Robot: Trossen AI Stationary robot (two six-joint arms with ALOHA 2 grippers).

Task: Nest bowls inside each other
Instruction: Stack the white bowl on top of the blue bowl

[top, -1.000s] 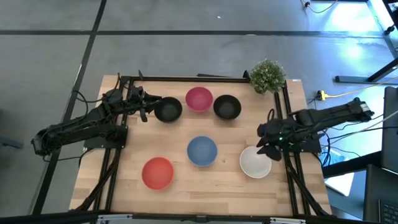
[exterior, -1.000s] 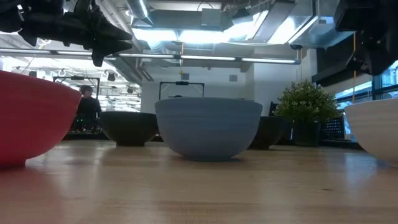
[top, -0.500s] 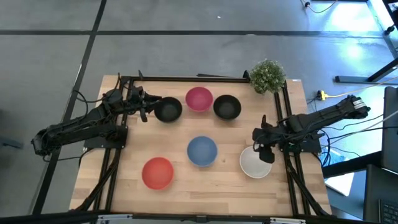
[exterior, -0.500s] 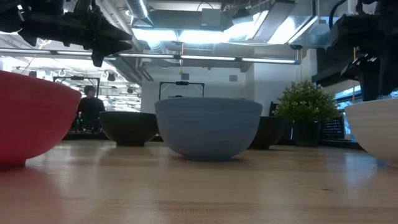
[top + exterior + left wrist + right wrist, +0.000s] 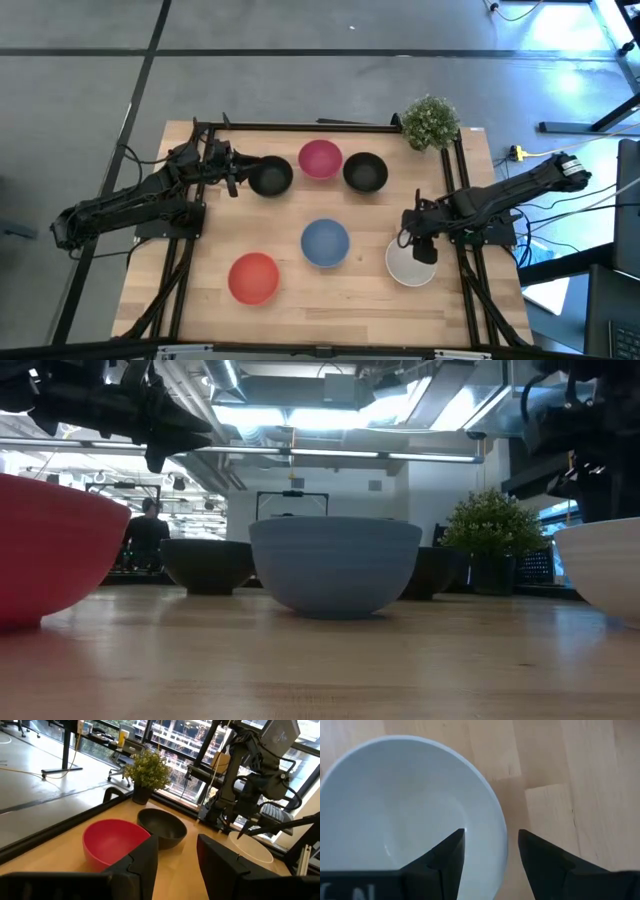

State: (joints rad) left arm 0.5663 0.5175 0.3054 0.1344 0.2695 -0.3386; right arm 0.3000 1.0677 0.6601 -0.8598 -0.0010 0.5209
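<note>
Six bowls sit on their bases on the wooden table: a black bowl [image 5: 270,176], a magenta bowl [image 5: 320,158] and a second black bowl [image 5: 365,172] in the far row, then a blue bowl [image 5: 325,242], a red bowl [image 5: 253,277] and a white bowl [image 5: 405,268]. My right gripper [image 5: 490,834] is open and hangs above the white bowl's rim [image 5: 496,815], one finger over the inside and one over the outside. My left gripper [image 5: 177,865] is open and hovers beside the left black bowl, on its left side [image 5: 232,178].
A small green potted plant [image 5: 431,121] stands at the table's far right corner. Black frame rails [image 5: 300,126] run along the table's far, left and right edges. Bare wood lies between the red bowl and the near edge. A person shows in the room behind [image 5: 148,530].
My right gripper has turned and come down toward the white bowl's far right rim. The left arm and all the bowls have kept still.
</note>
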